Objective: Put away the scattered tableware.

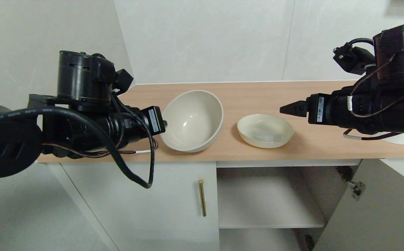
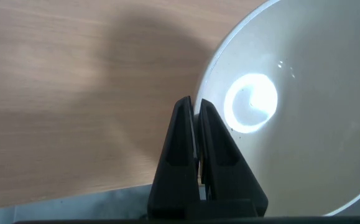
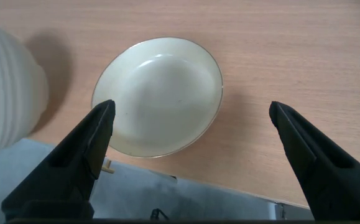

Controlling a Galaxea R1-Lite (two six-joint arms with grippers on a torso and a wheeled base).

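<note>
A large cream bowl (image 1: 195,120) (image 2: 304,124) stands tilted on the wooden counter (image 1: 257,96), its opening turned toward the left arm. My left gripper (image 1: 165,122) (image 2: 196,109) is shut on the bowl's near rim, one finger inside and one outside. To the bowl's right lies a small shallow cream dish (image 1: 265,130) (image 3: 158,96), flat on the counter. My right gripper (image 1: 285,108) (image 3: 191,109) hangs open above the dish, its fingers spread wide and holding nothing.
A white ribbed vessel (image 3: 5,93) (image 1: 402,138) stands on the counter under the right arm. Below the counter, a cabinet compartment with a shelf (image 1: 268,195) is open, its door (image 1: 362,209) swung out right. The left door has a brass handle (image 1: 202,197).
</note>
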